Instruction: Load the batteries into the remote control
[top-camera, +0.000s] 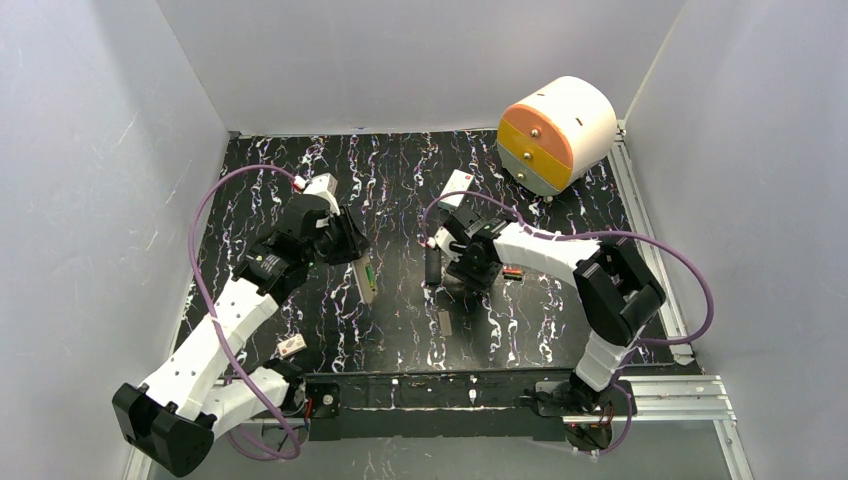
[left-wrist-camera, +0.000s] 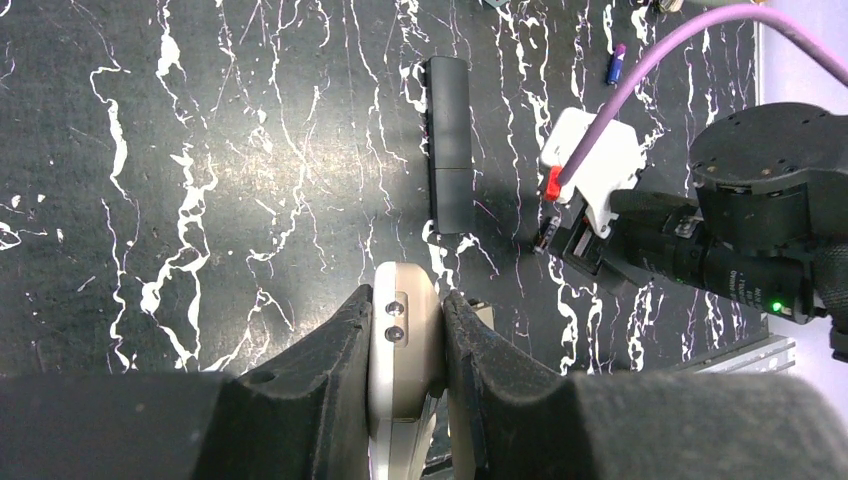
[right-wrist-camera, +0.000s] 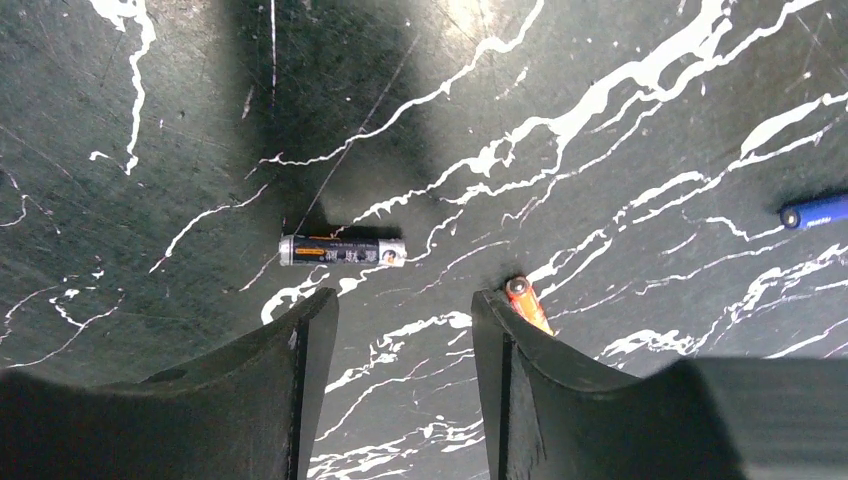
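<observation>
Black marbled tabletop (top-camera: 400, 190), white walls around; your left hand (left-wrist-camera: 405, 300) clamps the remote control (left-wrist-camera: 400, 365) by its sides, presumably to steady it for loading; your right hand (right-wrist-camera: 405, 300) stands wide and empty, low over the batteries: dark battery (right-wrist-camera: 343, 250) just ahead, orange battery (right-wrist-camera: 524, 298) beside one finger.

Remote control (left-wrist-camera: 404, 345): greyish-beige, rounded end showing, pinched in the left gripper (left-wrist-camera: 406, 300)
Dark battery (right-wrist-camera: 343, 250): lying flat, crosswise
Orange battery (right-wrist-camera: 527, 303): at its 4 o'clock, half hidden
Blue battery (right-wrist-camera: 815, 212): at the dark one's 3 o'clock, well apart
</observation>
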